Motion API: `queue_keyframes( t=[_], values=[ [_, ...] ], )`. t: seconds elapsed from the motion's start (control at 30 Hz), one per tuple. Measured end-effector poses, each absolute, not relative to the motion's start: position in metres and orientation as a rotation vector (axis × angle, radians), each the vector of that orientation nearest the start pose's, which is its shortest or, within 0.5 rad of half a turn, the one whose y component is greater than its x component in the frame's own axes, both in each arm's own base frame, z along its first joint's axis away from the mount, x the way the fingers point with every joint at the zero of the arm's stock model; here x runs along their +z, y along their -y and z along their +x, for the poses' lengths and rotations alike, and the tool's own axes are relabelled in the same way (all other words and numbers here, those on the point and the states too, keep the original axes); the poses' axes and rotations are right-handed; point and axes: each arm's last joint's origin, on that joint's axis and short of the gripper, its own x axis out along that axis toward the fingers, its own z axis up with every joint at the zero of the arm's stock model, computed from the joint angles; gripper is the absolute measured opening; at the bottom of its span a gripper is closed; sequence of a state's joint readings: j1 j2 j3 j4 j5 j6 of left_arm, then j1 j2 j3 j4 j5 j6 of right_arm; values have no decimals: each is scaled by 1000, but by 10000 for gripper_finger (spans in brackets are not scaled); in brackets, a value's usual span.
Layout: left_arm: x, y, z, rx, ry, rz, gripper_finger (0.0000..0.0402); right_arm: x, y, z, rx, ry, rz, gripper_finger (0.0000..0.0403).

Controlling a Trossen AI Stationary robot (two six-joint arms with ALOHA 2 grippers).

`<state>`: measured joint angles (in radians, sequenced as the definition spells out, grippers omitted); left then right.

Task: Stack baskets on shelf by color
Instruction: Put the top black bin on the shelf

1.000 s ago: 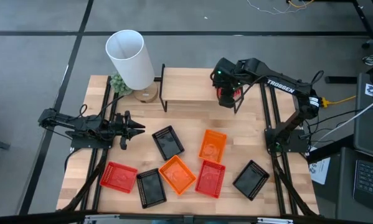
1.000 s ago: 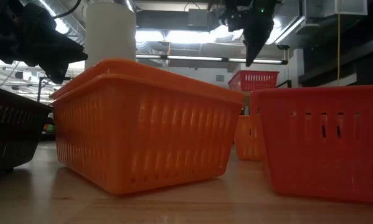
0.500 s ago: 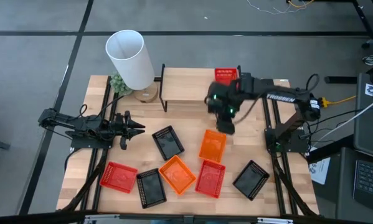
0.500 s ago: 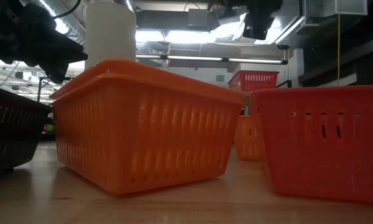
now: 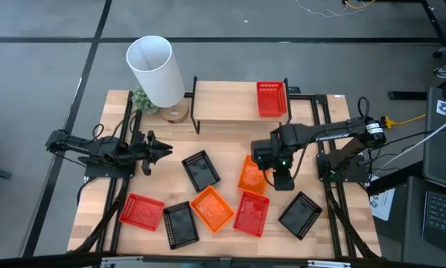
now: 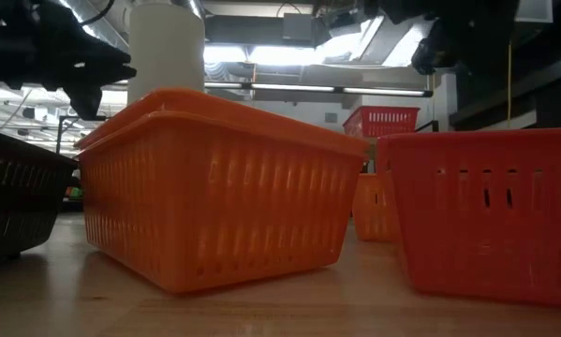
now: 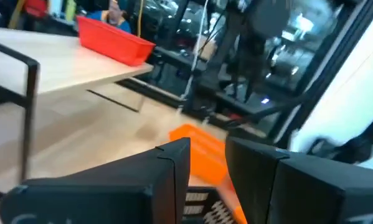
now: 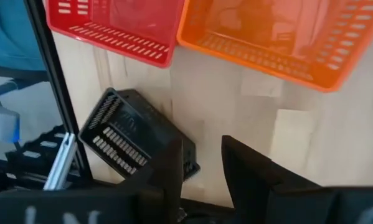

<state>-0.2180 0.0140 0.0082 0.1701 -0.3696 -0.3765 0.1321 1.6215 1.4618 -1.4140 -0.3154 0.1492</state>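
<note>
The light-wood shelf (image 5: pixel 223 104) stands at the table's far edge. One red basket (image 5: pixel 272 99) rests by its base on the shelf's right end. On the table lie three black baskets (image 5: pixel 201 170) (image 5: pixel 179 223) (image 5: pixel 301 214), two orange (image 5: pixel 251 175) (image 5: pixel 211 208) and two red (image 5: pixel 251 212) (image 5: pixel 141 212). My right gripper (image 5: pixel 284 181) hovers open beside the right orange basket's right side, above bare table (image 8: pixel 202 165). My left gripper (image 5: pixel 161 149) waits open at the table's left, level, pointing right, left of the black basket.
A tall white cylinder (image 5: pixel 155 71) and a small plant (image 5: pixel 141 98) stand left of the shelf. Black frame rails (image 5: pixel 323 141) run along both table sides. The shelf's left and middle board is bare. Baskets crowd the table's near half.
My right gripper has swung from over the shelf's right end, where the red basket stays, toward the table's near edge. It now hangs high to the right of the right orange basket. No basket has moved.
</note>
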Motion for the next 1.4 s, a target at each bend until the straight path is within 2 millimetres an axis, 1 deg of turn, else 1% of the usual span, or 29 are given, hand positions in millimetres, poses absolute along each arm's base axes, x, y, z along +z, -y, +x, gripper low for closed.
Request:
queue_keyframes(
  t=[0.17, 0.23, 0.37, 0.47, 0.63, 0.73, 0.83, 0.93, 1.03, 1.1, 1.2, 1.27, 1.4],
  values=[
    [193, 16, 93, -88, 213, -428, 94, 278, -61, 278, 191, -1635, 295, 110],
    [198, 16, 94, -102, 213, -425, 94, 274, -65, 277, 163, -1645, 319, 110],
    [204, 19, 102, -134, 130, -407, 94, 269, -72, 278, 107, -1634, 378, 110],
    [211, 23, 115, -131, 36, -392, 94, 269, -76, 282, 96, -1592, 408, 110],
    [214, 30, 149, -85, -196, -353, 94, 270, -81, 289, 95, -1516, 450, 110],
    [210, 32, 172, -6, -307, -326, 94, 270, -84, 292, 92, -1487, 463, 110],
    [200, 32, 192, 60, -410, -301, 94, 271, -89, 293, 111, -1463, 457, 110],
    [191, 31, 204, 104, -522, -277, 94, 271, -94, 294, 134, -1444, 447, 110],
    [178, 30, 208, 144, -664, -249, 94, 272, -100, 294, 159, -1422, 436, 110],
    [171, 29, 210, 161, -725, -238, 94, 272, -104, 295, 164, -1402, 419, 110],
    [164, 26, 213, 191, -758, -229, 94, 273, -108, 296, 159, -1371, 394, 110],
    [161, 22, 214, 243, -762, -213, 94, 273, -110, 296, 157, -1365, 384, 110],
    [159, 11, 211, 384, -782, -96, 94, 273, -110, 297, 159, -1356, 382, 110]
  ],
)
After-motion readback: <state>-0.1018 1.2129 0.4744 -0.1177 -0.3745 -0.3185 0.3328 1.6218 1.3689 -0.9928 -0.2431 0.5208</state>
